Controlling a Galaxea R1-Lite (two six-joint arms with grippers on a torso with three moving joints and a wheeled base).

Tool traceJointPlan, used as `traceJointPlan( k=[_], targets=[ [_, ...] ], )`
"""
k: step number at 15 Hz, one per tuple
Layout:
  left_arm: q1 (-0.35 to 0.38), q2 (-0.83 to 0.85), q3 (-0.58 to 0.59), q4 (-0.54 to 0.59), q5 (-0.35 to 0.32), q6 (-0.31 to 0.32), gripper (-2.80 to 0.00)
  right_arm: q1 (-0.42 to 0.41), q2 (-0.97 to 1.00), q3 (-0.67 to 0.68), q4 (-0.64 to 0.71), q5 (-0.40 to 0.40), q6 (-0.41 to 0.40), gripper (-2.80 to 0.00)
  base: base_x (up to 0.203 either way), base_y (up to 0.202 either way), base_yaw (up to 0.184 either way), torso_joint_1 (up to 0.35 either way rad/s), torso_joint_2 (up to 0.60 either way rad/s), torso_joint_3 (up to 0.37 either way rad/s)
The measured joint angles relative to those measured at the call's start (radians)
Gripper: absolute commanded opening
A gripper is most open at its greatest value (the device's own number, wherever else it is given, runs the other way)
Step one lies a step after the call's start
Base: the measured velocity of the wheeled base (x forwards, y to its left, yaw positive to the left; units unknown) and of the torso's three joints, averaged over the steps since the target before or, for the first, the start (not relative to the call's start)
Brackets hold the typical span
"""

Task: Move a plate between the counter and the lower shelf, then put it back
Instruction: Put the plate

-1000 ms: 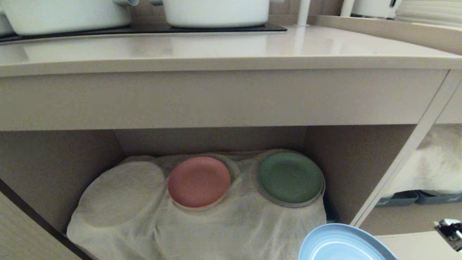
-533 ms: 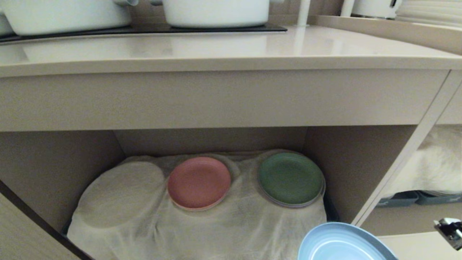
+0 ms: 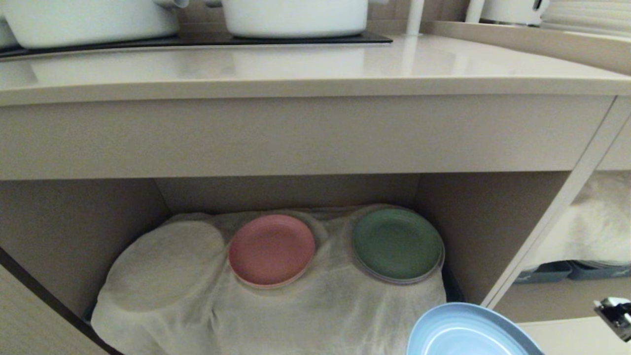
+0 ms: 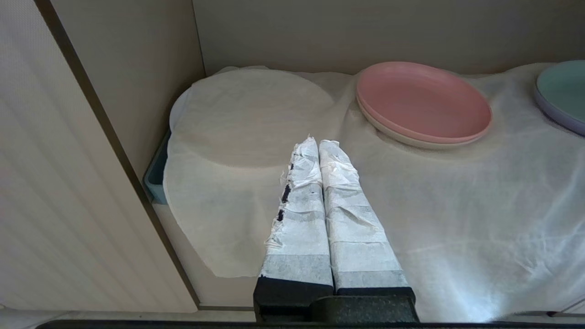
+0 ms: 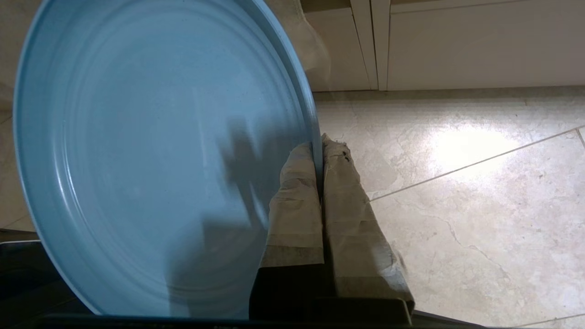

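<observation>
Nothing has shifted since a second ago: the right end effector (image 5: 320,151) stays clamped on the plate (image 3: 468,333) rim at three o'clock, outside the lower shelf (image 3: 276,315). The left end effector (image 4: 318,148) is closed, empty.

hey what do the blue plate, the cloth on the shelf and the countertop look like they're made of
The plate: probably matte plastic or a similar composite, judging by its even light blue and soft, dull sheen.
The cloth on the lower shelf: thin white woven fabric, gauze-like, wrinkled and slightly see-through.
The counter: glossy beige stone or solid surface; it mirrors the white pots.
</observation>
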State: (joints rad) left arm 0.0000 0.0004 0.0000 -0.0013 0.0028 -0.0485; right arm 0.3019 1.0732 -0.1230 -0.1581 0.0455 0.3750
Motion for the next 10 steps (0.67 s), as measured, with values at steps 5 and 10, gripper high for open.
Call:
traceJointPlan(
  k=[5,10],
  targets=[
    [0.000,0.000,0.000,0.000,0.000,0.000,-2.80,0.000,-0.018,0.004,0.002,-0.001,-0.001,-2.80,0.000,0.000,0.000,0.000,0.00,0.000],
    [0.000,0.000,0.000,0.000,0.000,0.000,-2.80,0.000,-0.041,-0.001,0.042,-0.001,-0.001,-2.80,0.000,0.000,0.000,0.000,0.00,0.000]
  ],
)
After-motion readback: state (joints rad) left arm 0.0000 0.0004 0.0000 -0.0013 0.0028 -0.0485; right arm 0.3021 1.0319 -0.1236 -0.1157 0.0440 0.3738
